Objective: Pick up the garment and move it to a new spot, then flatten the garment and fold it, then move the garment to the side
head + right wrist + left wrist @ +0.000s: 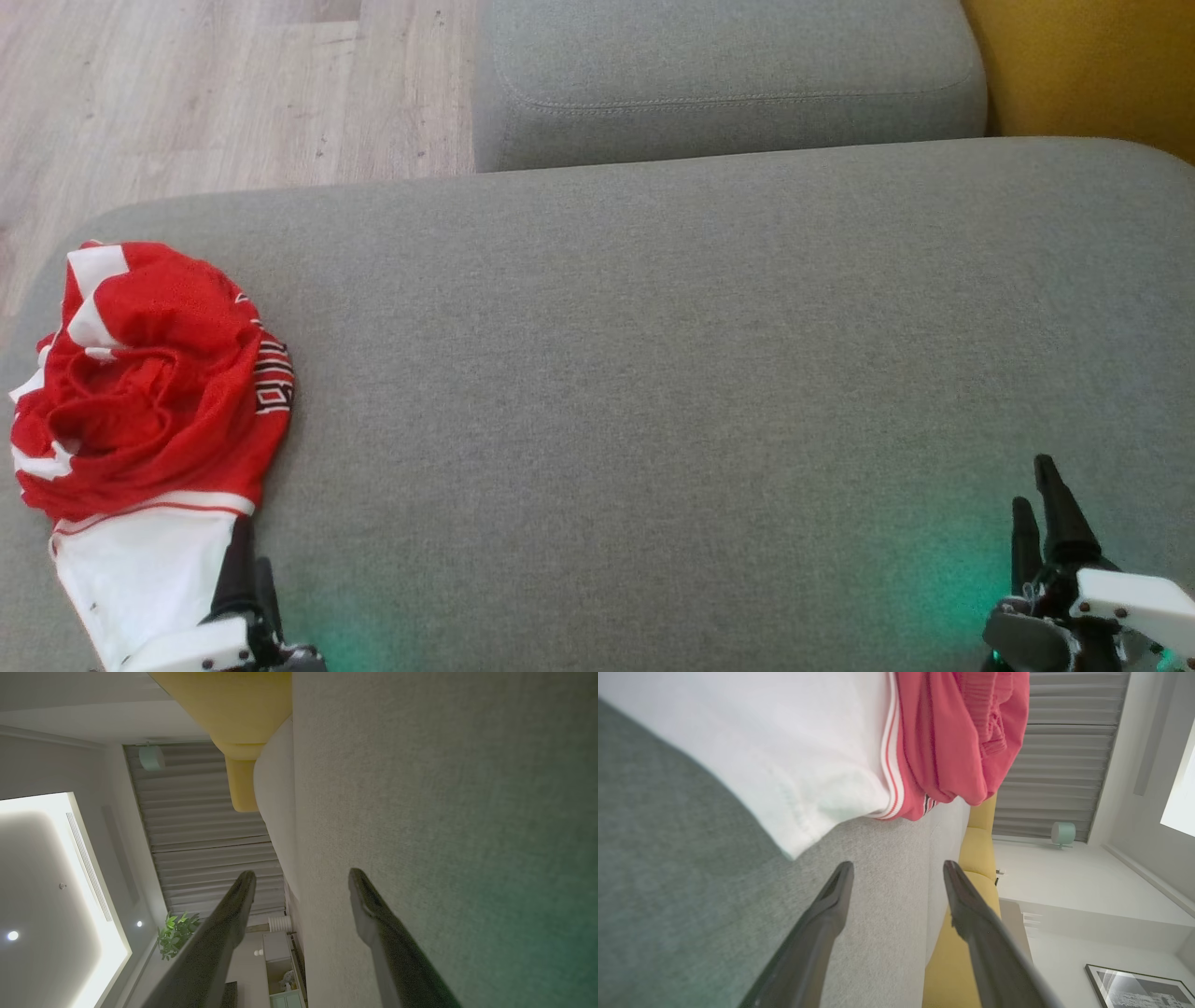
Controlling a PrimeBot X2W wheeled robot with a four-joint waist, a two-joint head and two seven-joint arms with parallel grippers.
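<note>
**Gripper state.** The left gripper (897, 865) is released: jaws spread wide, nothing between them. Its fingertips lie just beside the white hem panel (752, 756) of the red-and-white jersey (149, 392). The jersey lies crumpled at the left end of the grey seat cushion (653, 373), close to the cushion's edge.

**Hazards.**
- Closing on the hem panel alone would probably lift a single layer. The bunched red bulk could then trail and slide off the near edge toward the wood floor (187, 93).
- The lower finger runs close to the upholstery, so pressing down may pinch cushion fabric together with the jersey.
- A shallow bite on thin cloth may slip out.

**Pose.** The left gripper is rolled on its side, low over the cushion, with its fingers pointing along the surface. The right gripper (1033, 485) is likewise released and empty. It is rolled the opposite way over bare cushion, well apart from the jersey.
</note>
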